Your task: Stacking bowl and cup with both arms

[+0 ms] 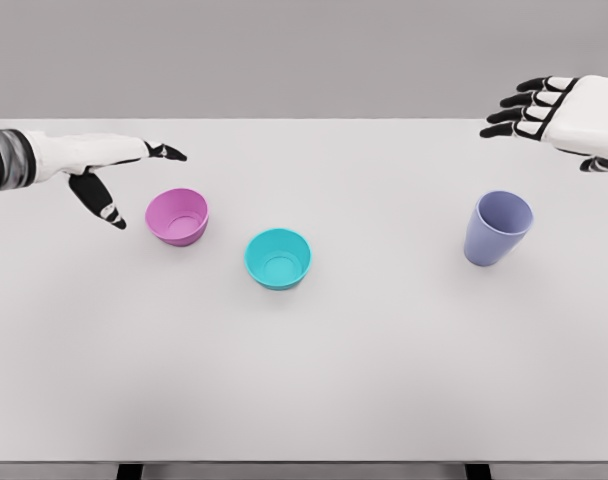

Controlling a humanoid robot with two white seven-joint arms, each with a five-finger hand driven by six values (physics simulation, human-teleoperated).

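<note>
**White table, three vessels, both hands empty**

Pink bowl [178, 216] sits left of centre on the white table [304, 380], upright, mouth open to the camera. Just beside it, to the right and a little nearer, there's the teal bowl [278, 258], also upright; the two are close but apart, not touching. Well off to the right stands the lavender cup [497, 228], upright (it looks tilted from this head view, leaning outward toward the right edge), with clear table between it and the bowls.

Now the hands. The left hand [109, 170] comes in from the left edge and hovers just to the far left of the pink bowl, fingers spread, one pointing right along the table, another angled down toward the bowl. It holds nothing, and it isn't touching the bowl.

Over on the far right, the right hand [544, 110] hangs above the table's far edge, fingers loosely extended toward the left, gripping nothing, well apart from the cup below it.
</note>
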